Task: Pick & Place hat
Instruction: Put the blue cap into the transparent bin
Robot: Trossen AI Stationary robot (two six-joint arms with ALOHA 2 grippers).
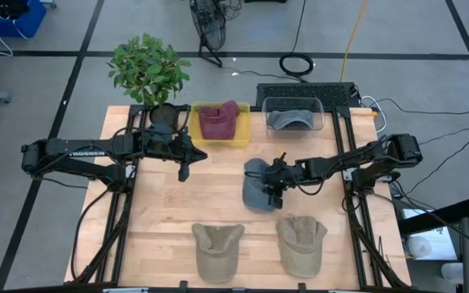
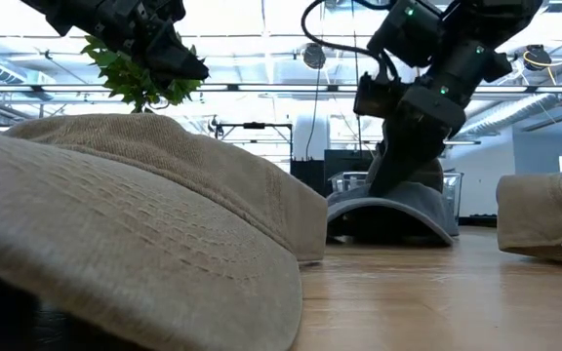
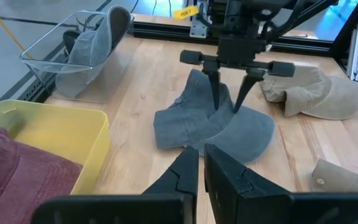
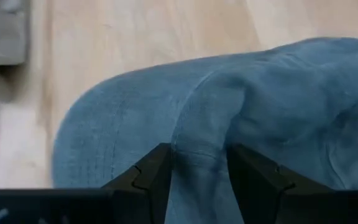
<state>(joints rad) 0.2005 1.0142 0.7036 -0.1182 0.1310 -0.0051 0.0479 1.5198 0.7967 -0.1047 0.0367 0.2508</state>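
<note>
A blue-grey hat (image 1: 255, 187) lies on the middle of the wooden table, its brim on the wood (image 2: 388, 216). My right gripper (image 1: 272, 185) stands over it, pointing down, closing on a raised fold of its cloth (image 4: 197, 162). My left gripper (image 1: 186, 167) hovers above the table's left half, near the yellow bin, shut and holding nothing (image 3: 201, 171). The left wrist view also shows the right gripper (image 3: 227, 109) on the blue hat (image 3: 213, 127). My right gripper is closing on a raised fold of the blue hat's crown (image 4: 197, 155) with its two fingers (image 4: 151, 177). It comes from above, pointing down (image 3: 227, 109). The hat's brim and lower edge rest on the table (image 2: 388, 229).
A yellow bin (image 1: 192, 130) holds a red hat (image 1: 218, 120) at the far edge. Beside it a clear bin (image 1: 320, 110) holds a grey hat (image 1: 291, 120). Two tan hats (image 1: 218, 248) (image 1: 301, 242) lie near the front edge. A potted plant (image 1: 149, 69) stands at the far left corner.
</note>
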